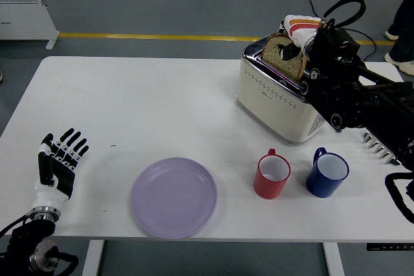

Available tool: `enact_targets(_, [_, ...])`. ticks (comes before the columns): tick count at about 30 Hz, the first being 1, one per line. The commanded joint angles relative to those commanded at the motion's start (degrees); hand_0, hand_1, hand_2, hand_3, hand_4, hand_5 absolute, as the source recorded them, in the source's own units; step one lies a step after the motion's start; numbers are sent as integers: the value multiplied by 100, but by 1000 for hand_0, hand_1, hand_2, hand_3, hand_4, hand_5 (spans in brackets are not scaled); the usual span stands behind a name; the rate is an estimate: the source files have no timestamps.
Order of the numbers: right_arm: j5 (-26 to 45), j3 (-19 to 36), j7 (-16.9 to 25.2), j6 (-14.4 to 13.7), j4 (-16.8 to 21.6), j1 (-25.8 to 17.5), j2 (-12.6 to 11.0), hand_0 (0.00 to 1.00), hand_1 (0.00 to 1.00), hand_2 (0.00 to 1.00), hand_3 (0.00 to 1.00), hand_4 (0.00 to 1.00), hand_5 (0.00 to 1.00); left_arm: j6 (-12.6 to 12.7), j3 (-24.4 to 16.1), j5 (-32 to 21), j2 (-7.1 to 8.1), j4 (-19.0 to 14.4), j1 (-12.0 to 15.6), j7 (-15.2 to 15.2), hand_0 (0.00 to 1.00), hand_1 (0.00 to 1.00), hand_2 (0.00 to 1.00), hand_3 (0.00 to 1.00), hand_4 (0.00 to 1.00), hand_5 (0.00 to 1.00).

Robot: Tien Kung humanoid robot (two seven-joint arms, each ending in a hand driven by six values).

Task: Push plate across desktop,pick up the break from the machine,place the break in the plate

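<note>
The bread slice (283, 56) stands partly out of the toaster (278, 98) near the counter's (129, 108) far right corner. It looks light, soft and crumbly, best taken gently by its upper edge. The right hand (304, 43) pinches that upper right edge from the right. The purple plate (173, 196) waits near the front edge. The left hand (58, 163) rests spread at the front left corner.

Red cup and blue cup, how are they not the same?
The red cup is red outside; the blue cup is dark blue. The red cup stands nearer the purple plate, the blue cup further right. The red cup's handle sits at its top edge in the picture, the blue cup's at its upper left. Both stand upright, white inside, in front of the toaster.
</note>
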Motion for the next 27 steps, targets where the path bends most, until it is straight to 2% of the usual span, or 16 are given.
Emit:
enact_targets(8, [-1357, 556, -174, -174, 1185, 202, 0, 172, 300, 362, 442, 389, 84, -7, -38, -37, 0, -47, 72, 5, 786, 770, 786, 729, 561, 998])
enact_targets(9, [-1491, 622, -216, -232, 1371, 231, 0, 169, 274, 338, 420, 369, 89, -7, -43, -38, 0, -50, 87, 7, 786, 770, 785, 728, 562, 998])
enact_targets(15, [-1517, 678, -356, -305, 2414, 219, -86, 162, 262, 330, 411, 366, 92, -3, -63, -37, 0, -57, 98, 8, 786, 769, 785, 727, 562, 998])
enact_targets(19, [-742, 261, -506, -164, 3245, 68, -324, 162, 262, 330, 411, 366, 92, 3, -76, -39, 0, -58, 110, 12, 786, 769, 785, 727, 562, 998])
enact_targets(24, [440, -457, -641, 170, 4146, -147, -543, 156, 260, 329, 410, 366, 102, 10, -71, -60, 0, -64, 151, 3, 785, 769, 785, 727, 563, 998])
enact_targets(27, [1147, -890, -712, 17, 4452, -288, -628, 148, 245, 322, 410, 366, 93, 13, -45, -80, 0, -60, 190, -3, 785, 768, 784, 726, 562, 998])
